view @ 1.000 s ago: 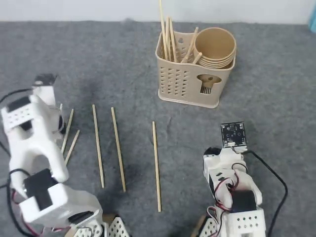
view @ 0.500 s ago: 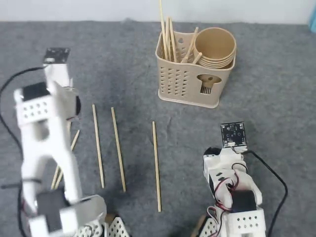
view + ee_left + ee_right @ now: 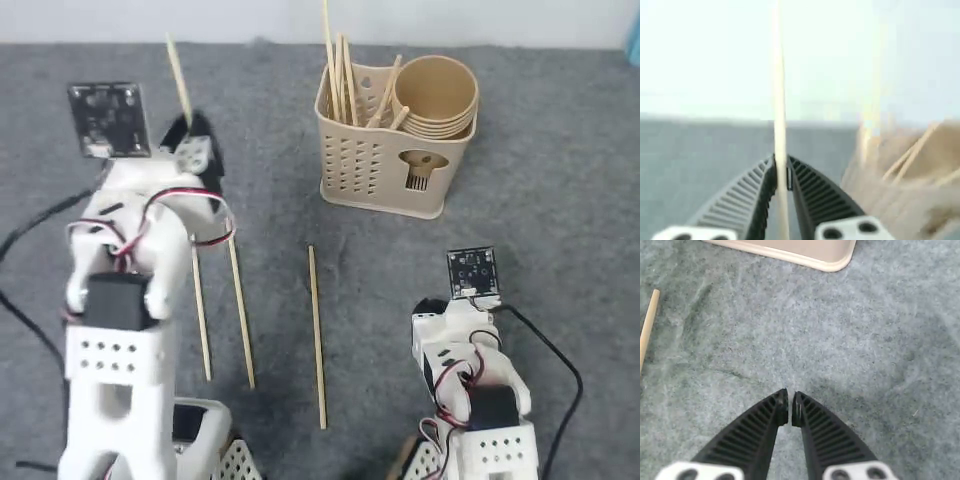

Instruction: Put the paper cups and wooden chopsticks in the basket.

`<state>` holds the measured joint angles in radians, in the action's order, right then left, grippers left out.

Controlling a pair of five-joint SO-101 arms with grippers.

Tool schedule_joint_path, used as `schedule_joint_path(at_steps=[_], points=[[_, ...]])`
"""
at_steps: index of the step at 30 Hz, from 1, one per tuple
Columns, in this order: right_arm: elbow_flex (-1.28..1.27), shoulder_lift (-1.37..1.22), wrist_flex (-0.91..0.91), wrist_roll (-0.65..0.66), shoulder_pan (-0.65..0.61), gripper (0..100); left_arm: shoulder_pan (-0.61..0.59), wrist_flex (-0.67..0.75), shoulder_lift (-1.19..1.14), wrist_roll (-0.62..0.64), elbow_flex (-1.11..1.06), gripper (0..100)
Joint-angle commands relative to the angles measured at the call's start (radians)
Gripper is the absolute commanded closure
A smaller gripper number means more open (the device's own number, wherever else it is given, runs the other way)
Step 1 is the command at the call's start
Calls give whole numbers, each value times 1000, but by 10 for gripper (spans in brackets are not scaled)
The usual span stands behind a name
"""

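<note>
Left claw (image 3: 781, 172) is clamped tight on one chopstick (image 3: 779, 100), which stands nearly upright, its long end above the jaws. In the high view that claw (image 3: 190, 140) hangs over the table (image 3: 560, 200) at about ten o'clock. The basket (image 3: 390, 170) sits off to its three o'clock, with the paper cups (image 3: 435, 95) already stacked in its right-hand compartment.

Here is how I'd play this one. I carry the stick across high, so its lower end clears the basket's near rim. I aim for the left-hand compartment, at nine o'clock from the cups, where the other sticks (image 3: 340, 70) lean. Coming in vertical looks best, I reckon, since a tilted stick could knock those leaning ones or catch the rim. I'd let go only once the lower tip is well inside, or it may bounce out.

The loose chopsticks (image 3: 316, 335) lie flat at about seven o'clock from the basket, waiting their turn.

Right claw (image 3: 790, 407) is closed on nothing, its tips together and low over bare table, just short of the basket's foot.
</note>
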<state>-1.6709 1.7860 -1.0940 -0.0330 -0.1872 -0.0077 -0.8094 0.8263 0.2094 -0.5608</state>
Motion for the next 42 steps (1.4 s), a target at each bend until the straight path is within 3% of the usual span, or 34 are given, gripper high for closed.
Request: schedule_joint_path(at_steps=[1,7,9,16,21,28,35,42], points=[[-12,24,-2,12,13,969,87,416,37,48,-53,987],[-12,25,-1,17,38,969,232,1181,28,43,-352,987],[-12,25,-1,17,36,969,290,1375,25,43,-418,987],[-12,25,-2,17,38,969,353,1364,-173,-72,-321,987],[-12,25,-4,18,38,969,361,1475,-351,-78,-248,987],[-12,25,-4,18,38,969,339,1481,-557,-80,-134,987],[-12,25,-1,18,36,969,330,1473,-608,-74,-147,987],[-12,25,-2,18,36,966,351,1255,-600,-71,-108,970]])
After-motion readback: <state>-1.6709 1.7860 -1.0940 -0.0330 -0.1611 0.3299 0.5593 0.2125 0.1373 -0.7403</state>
